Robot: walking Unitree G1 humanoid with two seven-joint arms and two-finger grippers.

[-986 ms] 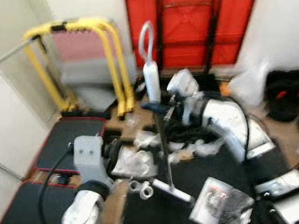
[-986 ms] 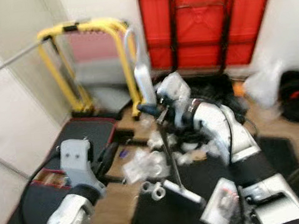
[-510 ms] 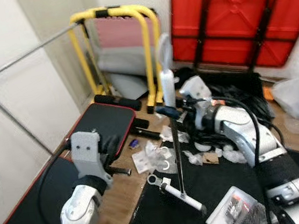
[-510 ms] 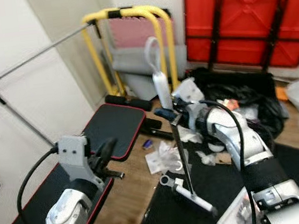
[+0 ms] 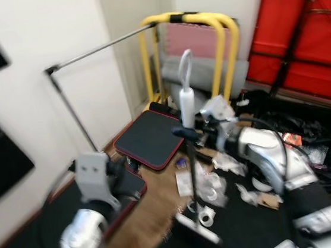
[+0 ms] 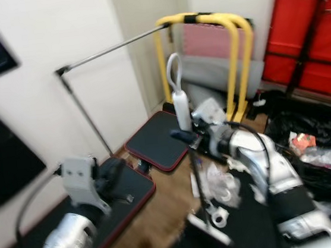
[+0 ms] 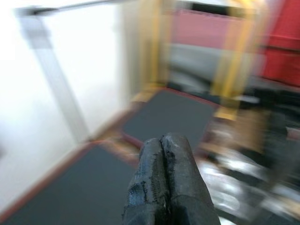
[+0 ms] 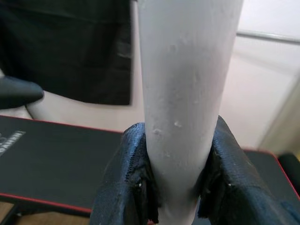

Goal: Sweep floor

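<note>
Broom (image 5: 186,106): white handle with a loop at its top, standing near-upright at the centre of the head views; a thin dark shaft runs down from the handle to a pale sweeping head (image 5: 196,228) low in the frame, resting at the edge of the black floor mat (image 5: 249,228).

Right gripper (image 8: 174,187): clamped on the white handle, one black finger (image 8: 126,183) pressed to each side of it, as the right wrist view shows close up. In the head views the silver right arm (image 5: 271,160) reaches in from the lower right to the broom at mid-frame.

Left gripper (image 7: 164,183): both black fingers pressed together, holding nothing, pointing toward a black red-edged pad and the yellow frame. In the head views it sits at lower left on the raised left arm (image 5: 98,185).

Litter (image 5: 208,182): crumpled white plastic and paper scraps, lying on the wooden floor (image 5: 147,222) and mat edge just beside the broom's shaft, right of centre.

Pads (image 5: 152,137): black with red borders, raised above the floor at centre left.

Yellow frame (image 5: 201,21): tubular, upper centre, against the wall, a pink panel and a grey one behind it.

Metal bar (image 5: 103,47): grey, slanting across the upper left.

Red panel (image 5: 310,29): upper right, crossed by black bars.

Black heap (image 5: 329,141): dark bags or cables at right; detail blurred.
</note>
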